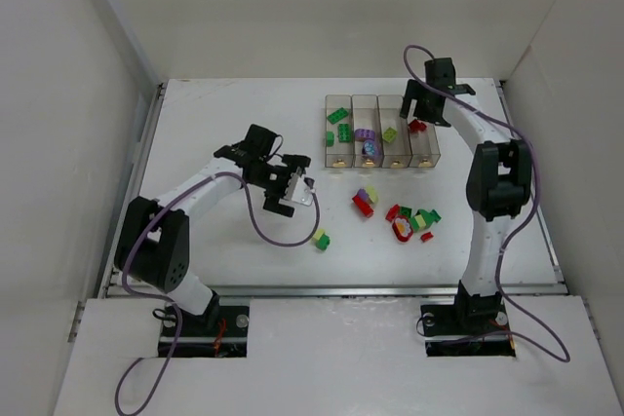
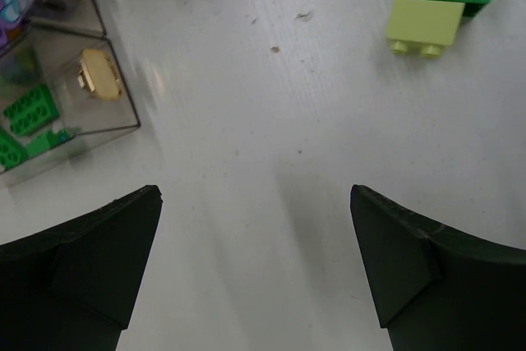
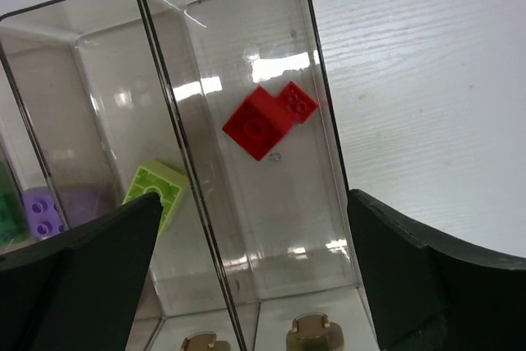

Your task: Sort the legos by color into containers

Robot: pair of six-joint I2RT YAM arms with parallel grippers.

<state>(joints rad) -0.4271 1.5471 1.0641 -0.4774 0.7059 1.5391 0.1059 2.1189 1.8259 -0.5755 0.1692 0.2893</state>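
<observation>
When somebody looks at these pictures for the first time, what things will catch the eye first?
The row of four clear bins at the far side of the table stands out, none of them empty. In front of it lies a bright heap of loose bricks, red, green and yellow-green. The right gripper hangs open over the rightmost bin, where two red bricks lie.

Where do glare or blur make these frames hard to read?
Right wrist view: bright reflections streak the clear walls of the rightmost bin, but the red legos inside read sharp. Left wrist view: the green-lego bin looks smeared at the frame edge, and the left fingers are near-black, detail lost. Top external view: even light, faint shadows, loose legos distinct.
</observation>
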